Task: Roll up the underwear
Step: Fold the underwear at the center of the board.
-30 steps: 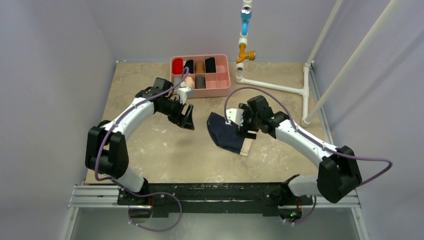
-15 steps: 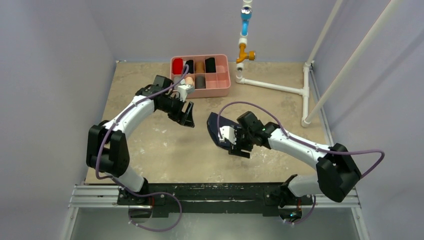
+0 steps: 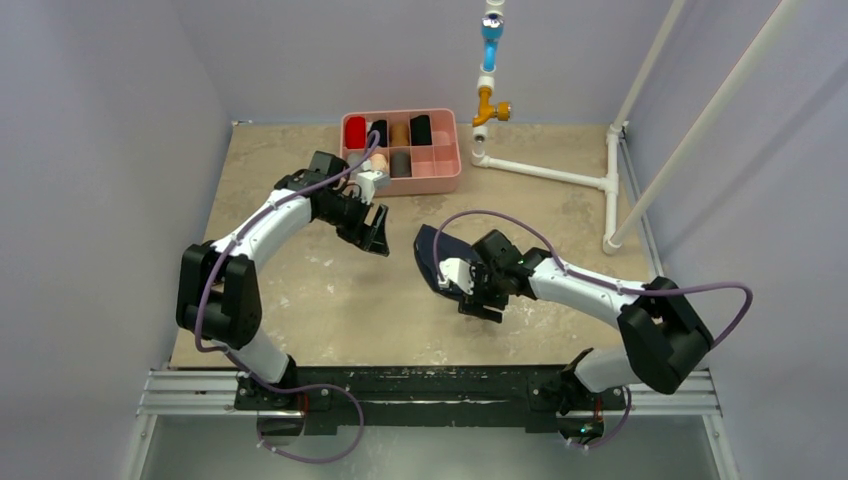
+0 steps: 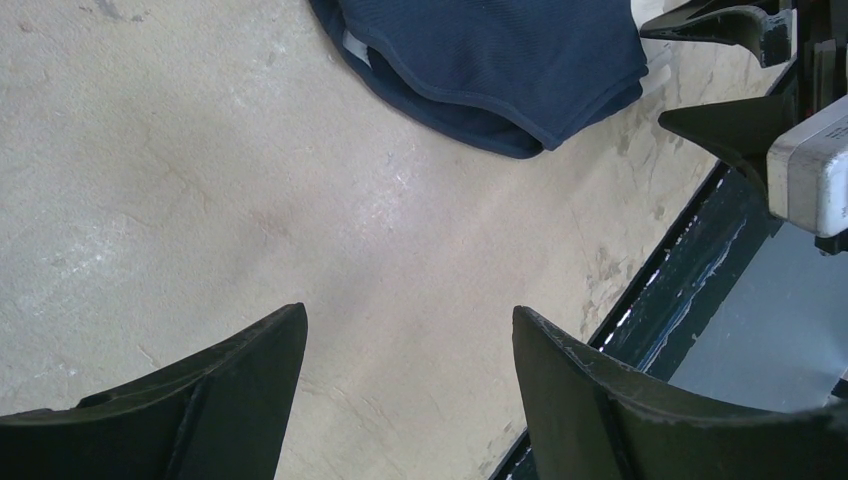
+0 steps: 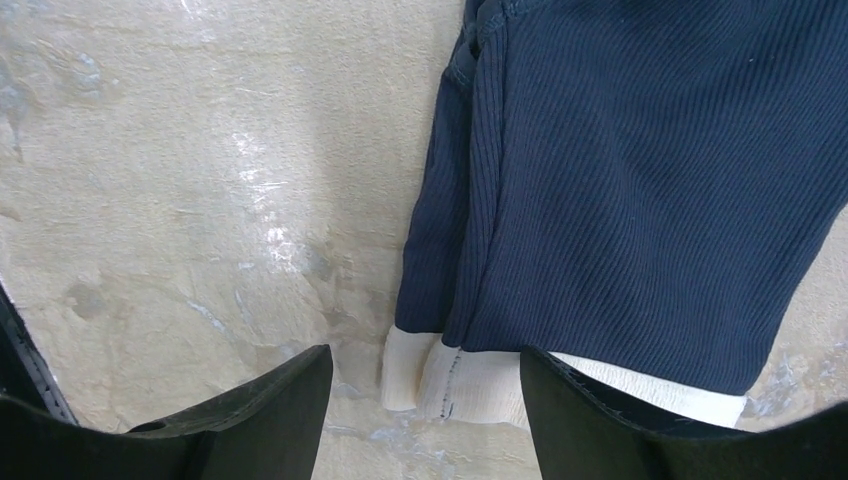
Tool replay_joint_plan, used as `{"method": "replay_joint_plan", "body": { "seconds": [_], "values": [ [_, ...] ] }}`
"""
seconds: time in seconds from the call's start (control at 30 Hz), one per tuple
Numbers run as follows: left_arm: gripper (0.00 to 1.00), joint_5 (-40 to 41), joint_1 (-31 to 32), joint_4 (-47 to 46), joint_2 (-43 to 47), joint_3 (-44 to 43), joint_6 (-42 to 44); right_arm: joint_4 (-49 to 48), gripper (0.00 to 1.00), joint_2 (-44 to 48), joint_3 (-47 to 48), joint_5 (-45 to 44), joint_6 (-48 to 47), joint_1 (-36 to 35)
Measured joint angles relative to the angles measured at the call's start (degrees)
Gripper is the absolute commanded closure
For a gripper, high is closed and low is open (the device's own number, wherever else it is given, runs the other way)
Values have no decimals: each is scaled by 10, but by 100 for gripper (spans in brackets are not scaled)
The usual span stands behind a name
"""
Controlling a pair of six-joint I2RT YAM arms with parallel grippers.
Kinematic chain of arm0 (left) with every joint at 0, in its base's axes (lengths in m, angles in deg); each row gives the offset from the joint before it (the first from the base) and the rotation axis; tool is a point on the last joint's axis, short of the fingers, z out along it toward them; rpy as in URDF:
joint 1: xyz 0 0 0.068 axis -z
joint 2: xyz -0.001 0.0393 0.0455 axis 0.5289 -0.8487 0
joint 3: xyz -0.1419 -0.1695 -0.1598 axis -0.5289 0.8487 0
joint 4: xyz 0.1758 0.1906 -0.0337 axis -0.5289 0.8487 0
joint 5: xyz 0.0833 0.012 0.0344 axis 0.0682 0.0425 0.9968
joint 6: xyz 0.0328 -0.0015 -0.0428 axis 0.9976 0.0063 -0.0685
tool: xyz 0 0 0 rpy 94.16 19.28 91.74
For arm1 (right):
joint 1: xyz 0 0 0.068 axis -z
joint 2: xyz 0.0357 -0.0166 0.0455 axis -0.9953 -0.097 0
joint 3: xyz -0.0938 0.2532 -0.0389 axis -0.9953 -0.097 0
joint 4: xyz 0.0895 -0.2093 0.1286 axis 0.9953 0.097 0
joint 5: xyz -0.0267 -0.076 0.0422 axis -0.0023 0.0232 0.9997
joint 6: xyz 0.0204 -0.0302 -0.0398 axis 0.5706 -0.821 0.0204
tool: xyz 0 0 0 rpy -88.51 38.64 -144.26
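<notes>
The underwear (image 3: 435, 258) lies flat on the table, dark navy ribbed fabric (image 5: 640, 170) with a pale cream band (image 5: 470, 385) along its near edge. My right gripper (image 5: 425, 350) is open and hovers low over the band's corner, one finger over the bare table, the other over the band. It covers the garment's near part in the top view (image 3: 482, 292). My left gripper (image 3: 375, 232) is open and empty, to the left of the underwear. The navy fabric also shows at the top of the left wrist view (image 4: 500, 60).
A pink divided tray (image 3: 448, 172) with several fabric rolls stands at the back. A white pipe frame (image 3: 545, 173) lies at the back right. The table's front edge with its dark rail (image 4: 690, 270) is close to the right gripper.
My right gripper swung from over the underwear's right side down toward the near edge, settling over the cream band. The left arm barely moved.
</notes>
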Motion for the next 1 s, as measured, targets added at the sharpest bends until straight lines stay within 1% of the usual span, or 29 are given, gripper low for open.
{"method": "replay_joint_plan", "body": {
  "seconds": [0.33,0.53,0.67,0.83,1.0],
  "values": [
    [26,0,0,1,-4,-2,0,-17,50,-29,-4,-23,2,0],
    [26,0,0,2,-4,-2,0,-28,66,-34,-4,-39,2,0],
    [26,0,0,2,-4,-2,0,-36,73,-37,-3,-50,2,0],
    [27,6,0,-9,-2,2,2,-37,78,-36,-1,-51,2,0],
    [29,15,0,-35,16,33,15,-10,81,-31,6,-39,2,0]
  ]
}}
